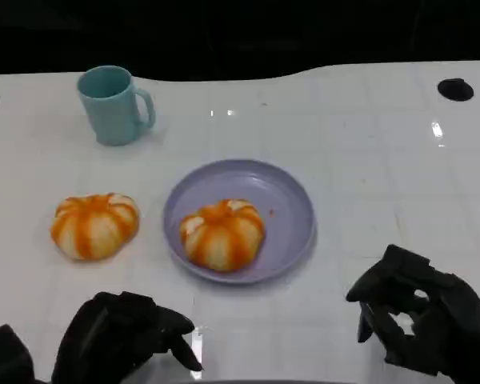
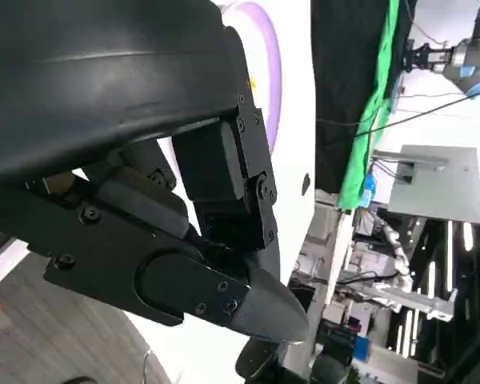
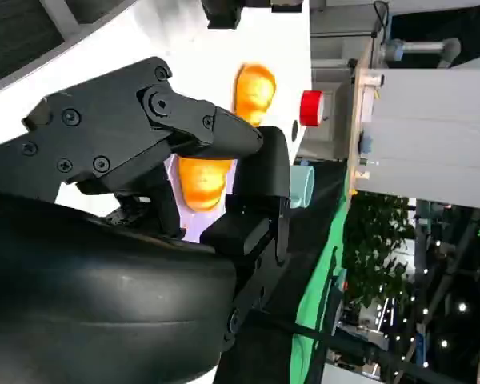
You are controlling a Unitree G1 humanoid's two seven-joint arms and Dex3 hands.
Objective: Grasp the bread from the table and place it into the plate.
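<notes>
From the head camera we see our left hand [image 1: 124,336] low at the near edge of the white table [image 1: 368,160], fingers curled loosely downward and holding nothing, and our right hand [image 1: 420,320] near the opposite corner, its fingers bent inward and closed, also holding nothing. Between and beyond the two hands sits the lilac plate [image 1: 292,210], with one orange-striped bread [image 1: 222,234] resting inside it toward its near left part. A second bread [image 1: 94,226] lies on the bare table, left of the plate and apart from its rim. A teal mug [image 1: 112,106] stands upright farther back, handle to the right, well clear of both loaves. Open tabletop stretches between each hand and the plate. At the left wrist we look past the black fingers [image 2: 224,200], which are bent and close together, touching nothing we can make out; a curve of the plate rim [image 2: 268,48] shows beyond. At the right wrist, the fingers [image 3: 184,128] are closed and hold nothing, with both loaves [image 3: 254,88] beyond.
</notes>
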